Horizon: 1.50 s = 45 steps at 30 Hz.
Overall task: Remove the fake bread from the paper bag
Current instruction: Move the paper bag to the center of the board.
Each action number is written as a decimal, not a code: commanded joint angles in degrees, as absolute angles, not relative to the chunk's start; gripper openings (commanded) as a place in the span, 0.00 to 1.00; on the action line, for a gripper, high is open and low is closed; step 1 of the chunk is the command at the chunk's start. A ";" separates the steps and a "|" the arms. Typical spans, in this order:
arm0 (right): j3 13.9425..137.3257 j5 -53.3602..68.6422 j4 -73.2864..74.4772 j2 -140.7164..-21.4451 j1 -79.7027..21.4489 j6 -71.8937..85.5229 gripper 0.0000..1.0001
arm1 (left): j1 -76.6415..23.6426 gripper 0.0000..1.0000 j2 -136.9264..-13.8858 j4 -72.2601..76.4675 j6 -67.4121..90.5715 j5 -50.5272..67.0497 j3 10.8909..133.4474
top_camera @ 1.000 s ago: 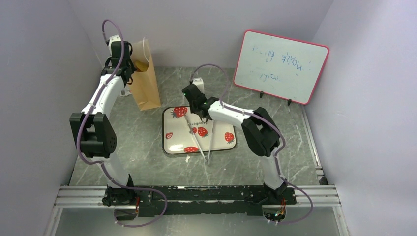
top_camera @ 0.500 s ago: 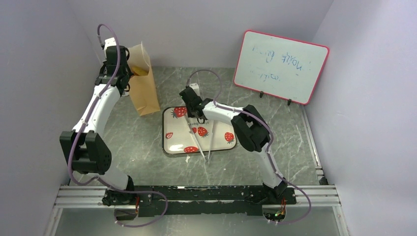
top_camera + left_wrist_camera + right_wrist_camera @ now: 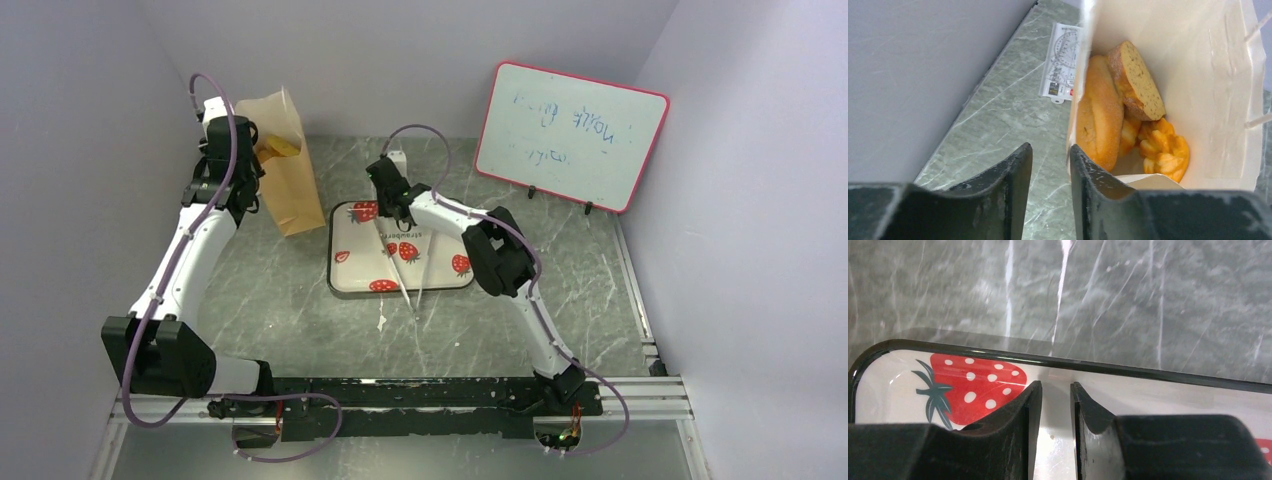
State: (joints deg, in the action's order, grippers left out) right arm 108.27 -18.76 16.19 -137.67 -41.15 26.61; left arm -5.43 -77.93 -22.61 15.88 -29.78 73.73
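Newly tipped, paper bag (image 3: pixel 295 190) leans top-leftward.

Overhead sees all; wrist cameras near paper bag (image 3: pixel 1208 75), tray (image 3: pixel 1168 395).

A grey-green stone table (image 3: pixel 560 300) with pale streaks is holding everything up. A tan paper bag (image 3: pixel 290 195) is standing on it at the back left, leaning a little. A white tray (image 3: pixel 349 283) with red strawberries is lying in the middle. A small white scrap (image 3: pixel 381 322) is lying just in front of the tray. A whiteboard (image 3: pixel 570 135) is standing at the back right. A white card (image 3: pixel 1063 60) with a half-circle ruler is lying flat beside the bag.
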 commanded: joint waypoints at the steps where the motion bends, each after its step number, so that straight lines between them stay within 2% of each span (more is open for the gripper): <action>1: 111.23 -19.82 22.06 -143.99 -37.18 27.63 0.28 | -5.80 0.38 -76.17 -24.13 16.32 -33.40 74.40; 3: 113.11 -19.99 23.04 -145.11 -35.95 27.71 0.28 | -5.80 0.45 -76.46 -24.36 16.67 -34.39 75.63; 9: 118.37 -20.29 24.67 -148.00 -32.75 26.74 0.27 | -5.80 0.57 -79.65 -24.24 16.65 -35.28 79.20; 19: 127.61 -19.49 27.30 -152.92 -30.08 24.51 0.28 | -5.58 0.60 -88.00 -23.47 16.76 -37.18 85.65; 24: 128.84 -19.60 27.88 -153.24 -29.52 23.68 0.33 | -4.96 0.60 -91.97 -23.43 17.67 -37.30 86.83; 26: 128.20 -19.52 28.13 -152.72 -29.44 23.22 0.38 | -4.55 0.51 -93.29 -22.96 17.58 -36.76 86.48; 29: 126.06 -19.42 28.27 -151.26 -29.40 21.93 0.45 | -3.90 0.09 -94.17 -21.99 17.27 -35.37 85.47; 36: 112.52 -21.33 21.09 -139.21 -31.30 19.06 0.59 | -3.78 0.07 -92.06 -18.11 14.91 -33.56 80.99; 45: 103.25 -24.78 25.07 -124.04 -31.82 23.26 0.65 | -3.78 0.07 -89.55 -15.58 11.02 -34.57 80.40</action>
